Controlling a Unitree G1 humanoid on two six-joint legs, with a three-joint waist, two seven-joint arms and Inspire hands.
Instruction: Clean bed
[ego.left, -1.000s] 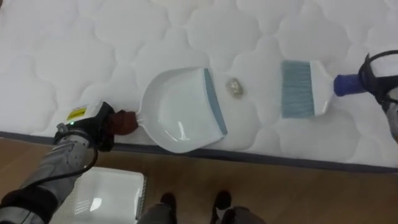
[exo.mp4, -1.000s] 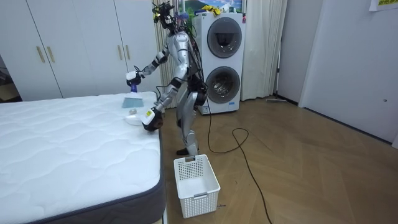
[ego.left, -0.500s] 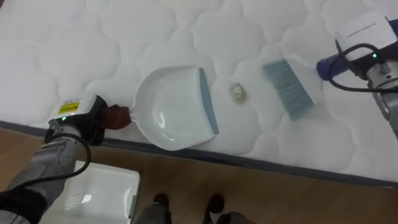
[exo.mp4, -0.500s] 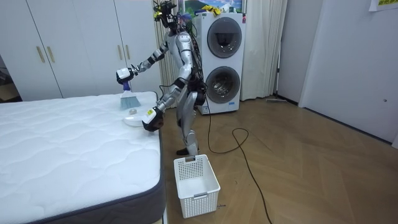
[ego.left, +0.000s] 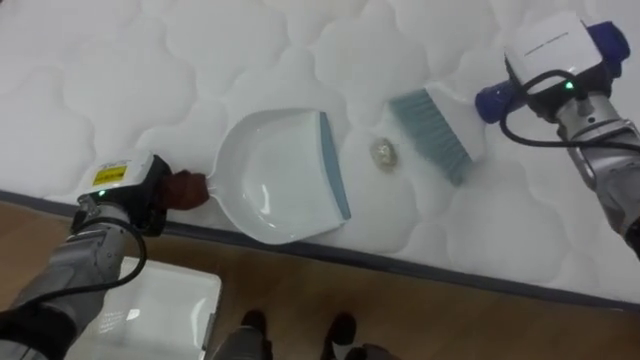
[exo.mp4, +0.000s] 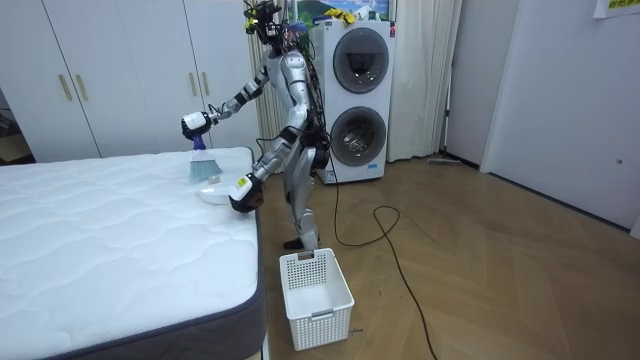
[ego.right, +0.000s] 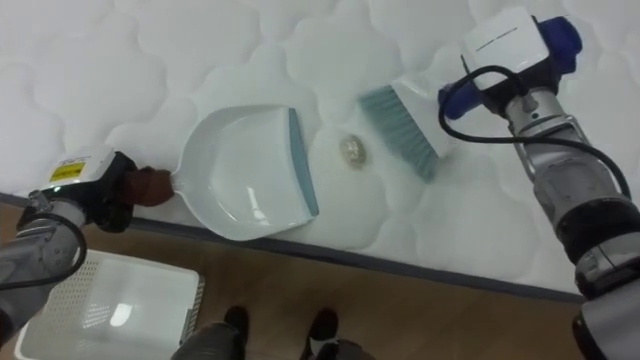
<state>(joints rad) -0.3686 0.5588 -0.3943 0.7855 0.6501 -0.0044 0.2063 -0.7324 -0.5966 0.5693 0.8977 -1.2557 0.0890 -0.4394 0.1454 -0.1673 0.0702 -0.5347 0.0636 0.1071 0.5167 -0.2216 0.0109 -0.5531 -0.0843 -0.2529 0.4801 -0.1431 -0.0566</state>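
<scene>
Left eye view: left hand (ego.left: 128, 192) grips the white blue-lipped plastic dustpan (ego.left: 270, 180) at the quilted white mattress (ego.left: 120, 80)'s near edge; right hand (ego.left: 562, 72) grasps the blue-handled brush (ego.left: 430, 135) beside a crumpled scrap (ego.left: 383, 152).

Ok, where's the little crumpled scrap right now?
In the left eye view's middle, the pale crumpled scrap lies on the white quilted mattress between the white dustpan and the blue-bristled brush.
</scene>
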